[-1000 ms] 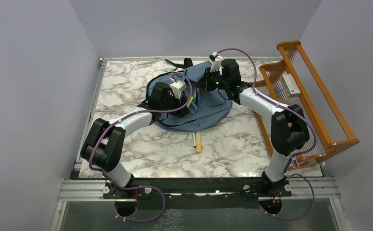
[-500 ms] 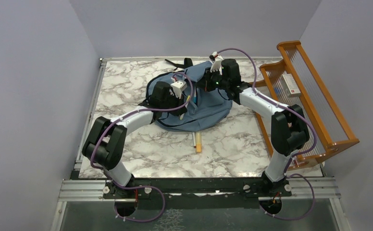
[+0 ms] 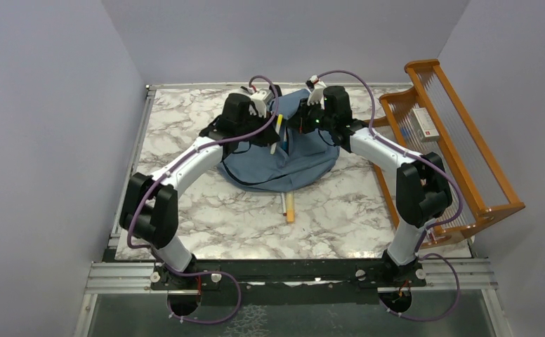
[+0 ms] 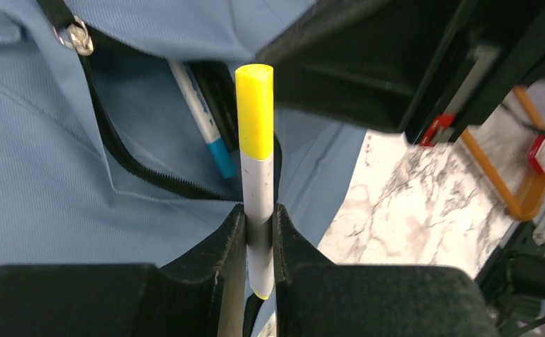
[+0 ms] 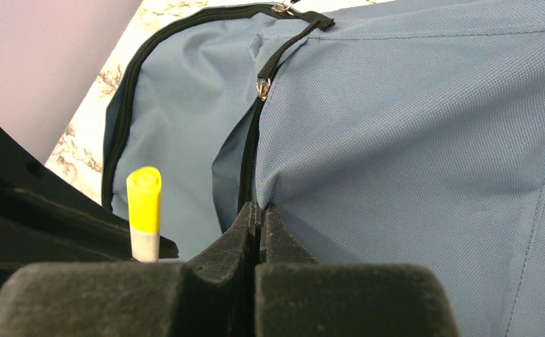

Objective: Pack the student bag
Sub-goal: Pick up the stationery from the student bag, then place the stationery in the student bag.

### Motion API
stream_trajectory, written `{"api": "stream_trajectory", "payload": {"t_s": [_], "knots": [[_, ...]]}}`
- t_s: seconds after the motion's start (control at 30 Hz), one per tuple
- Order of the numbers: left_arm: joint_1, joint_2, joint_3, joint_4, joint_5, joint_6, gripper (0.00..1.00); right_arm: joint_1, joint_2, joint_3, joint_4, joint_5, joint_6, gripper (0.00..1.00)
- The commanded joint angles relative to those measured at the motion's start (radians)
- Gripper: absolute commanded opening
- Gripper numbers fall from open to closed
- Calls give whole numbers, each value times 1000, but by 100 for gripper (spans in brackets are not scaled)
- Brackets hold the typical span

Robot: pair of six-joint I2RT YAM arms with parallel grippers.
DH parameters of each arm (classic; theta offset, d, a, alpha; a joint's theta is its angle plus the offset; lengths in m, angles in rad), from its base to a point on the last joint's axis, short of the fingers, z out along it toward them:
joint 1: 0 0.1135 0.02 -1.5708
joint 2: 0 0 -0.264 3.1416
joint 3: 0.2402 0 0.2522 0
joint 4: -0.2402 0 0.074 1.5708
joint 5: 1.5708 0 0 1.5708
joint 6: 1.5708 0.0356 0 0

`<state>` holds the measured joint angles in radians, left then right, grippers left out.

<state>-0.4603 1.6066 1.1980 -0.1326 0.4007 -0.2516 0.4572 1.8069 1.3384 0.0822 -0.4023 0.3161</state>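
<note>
The student bag [image 3: 305,158], dusty blue with black zippers, lies on the marble table in the top view. My left gripper [image 4: 260,210] is shut on a grey marker with a yellow cap [image 4: 255,140], held upright over the bag's open zippered pocket. A blue-tipped pen [image 4: 203,126] lies inside that pocket. From above, the left gripper [image 3: 272,137] hovers over the bag's far left part with the marker [image 3: 278,130]. My right gripper [image 5: 259,208] is shut on the bag's fabric edge beside the zipper [image 5: 250,151], and the marker [image 5: 144,210] stands to its left.
An orange wooden rack [image 3: 459,133] holding a small white and red box [image 3: 424,123] stands along the table's right side. A wooden pencil-like stick [image 3: 289,208] lies on the marble just in front of the bag. A black strap [image 3: 259,91] trails behind the bag.
My left gripper has shut on the marker and carried it up and toward the far side of the bag. The right arm has kept still, pinching the bag.
</note>
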Motion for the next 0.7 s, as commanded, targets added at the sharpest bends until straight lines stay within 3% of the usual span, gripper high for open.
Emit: {"api": "stream_trajectory", "payload": {"t_s": [0.0,0.4,0.67], "knots": [[-2,66,127,-187,-4,-73,0,11,-20,-1,24,-42,11,0],[-1,128,227,-345,-7,-169,0,11,-27,1,19,-39,9,1],[-1,232,371,-431,-33,-184,0,11,-38,-14,27,-41,15,1]]}}
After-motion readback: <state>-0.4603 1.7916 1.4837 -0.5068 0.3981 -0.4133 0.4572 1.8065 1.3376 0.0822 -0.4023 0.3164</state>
